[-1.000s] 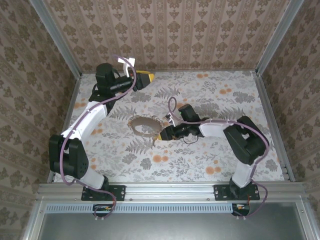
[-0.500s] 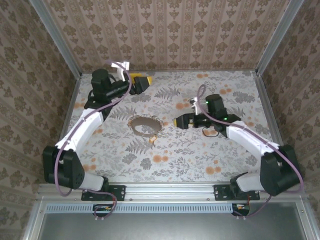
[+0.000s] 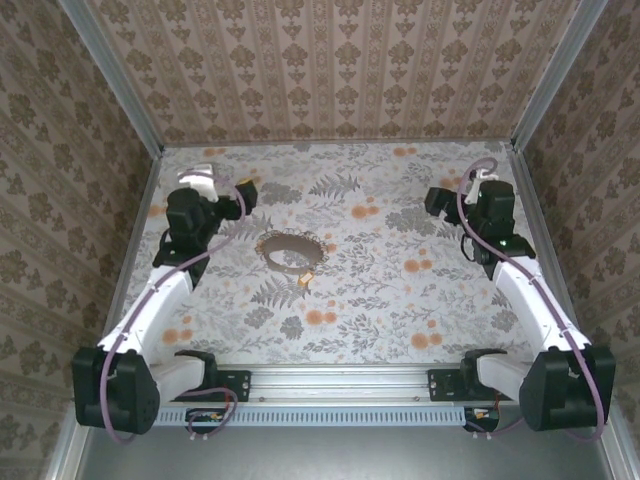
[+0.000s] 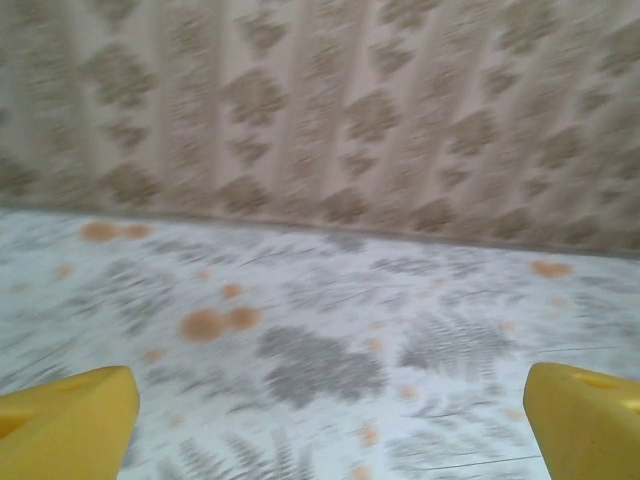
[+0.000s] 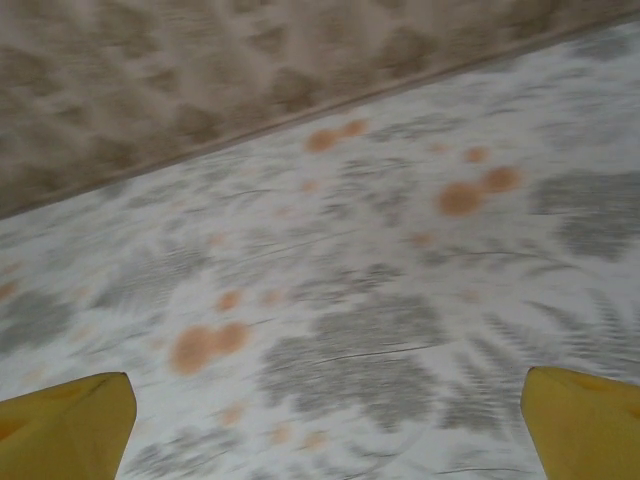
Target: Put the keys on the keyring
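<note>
Whether the key (image 3: 305, 282) is truly threaded is too small to tell, but its yellow-orange head lies at the near right rim of the keyring (image 3: 290, 250), touching it or just beside it, mid-way across the floral table (image 3: 400, 320). I judge the task done or nearly so, with perhaps only a check left. The keyring is a broad, oval, brown hoop lying flat. Farther back, the left gripper (image 3: 243, 195) and right gripper (image 3: 438, 200) stand well apart from it, both spread wide and empty.
</note>
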### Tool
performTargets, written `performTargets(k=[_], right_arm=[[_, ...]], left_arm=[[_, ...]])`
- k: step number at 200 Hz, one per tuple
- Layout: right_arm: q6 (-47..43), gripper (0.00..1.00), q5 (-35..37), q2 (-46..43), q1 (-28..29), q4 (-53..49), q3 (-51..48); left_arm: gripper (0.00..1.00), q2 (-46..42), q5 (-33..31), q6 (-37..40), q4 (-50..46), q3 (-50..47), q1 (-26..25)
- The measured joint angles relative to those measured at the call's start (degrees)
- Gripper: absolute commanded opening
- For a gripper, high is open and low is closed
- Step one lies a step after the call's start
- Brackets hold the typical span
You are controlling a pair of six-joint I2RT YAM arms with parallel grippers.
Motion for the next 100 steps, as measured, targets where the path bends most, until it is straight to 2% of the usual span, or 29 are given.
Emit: performTargets(k=[27, 45, 78, 100], right_arm=[[-2.51, 1.00, 8.59, 1.25, -0.85, 4.90, -5.68], [-3.69, 1.00, 12.02, 2.36, -1.03, 9.97, -9.09], [-5.55, 1.00, 13.97, 5.22, -1.07, 20.24, -14.56], [-6.78, 0.99, 13.88, 8.52, -1.07, 27.98, -17.46]], left_arm=[[1.00, -1.38, -4.55, 2.62, 2.64, -8.48, 6.25], [1.00, -1.92, -7.23, 4.68, 5.01, -13.25, 8.41], [1.00, -1.18, -9.38, 8.09, 11.06, -18.82, 10.54], [1.00, 4.42, -9.84, 10.14, 18.29, -20.63, 10.62]])
